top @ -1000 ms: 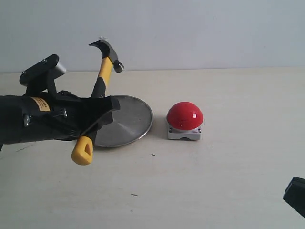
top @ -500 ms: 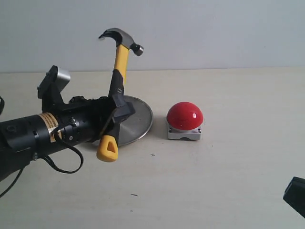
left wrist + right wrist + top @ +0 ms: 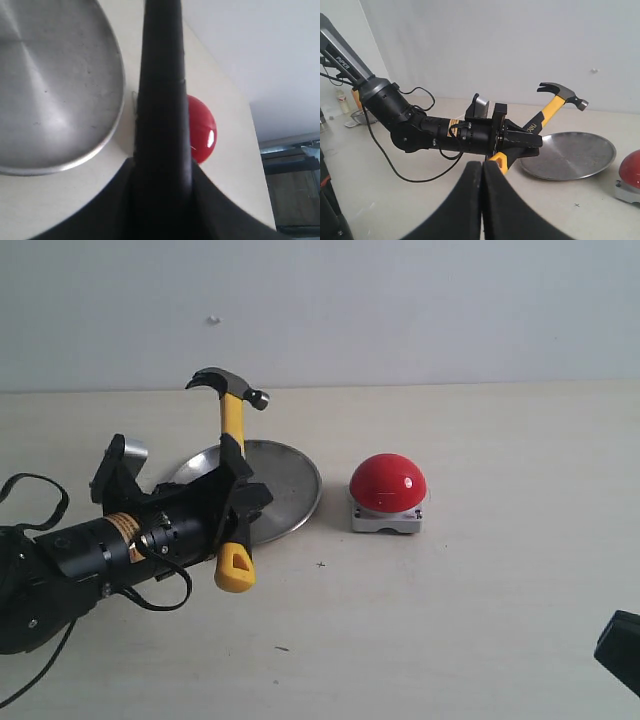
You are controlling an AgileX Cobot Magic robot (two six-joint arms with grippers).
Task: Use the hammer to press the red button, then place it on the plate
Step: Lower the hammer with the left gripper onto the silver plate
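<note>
The hammer [image 3: 233,420] is gripped at its black handle by the left gripper [image 3: 238,498]. It is held nearly upright, head up, and is seen before the plate [image 3: 292,490] in the exterior view. The button [image 3: 388,482] is found just right of the plate, apart from the hammer. The right gripper [image 3: 481,172] is closed on nothing.

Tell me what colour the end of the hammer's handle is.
Yellow; the hammer's handle end shows best in the exterior view.
</note>
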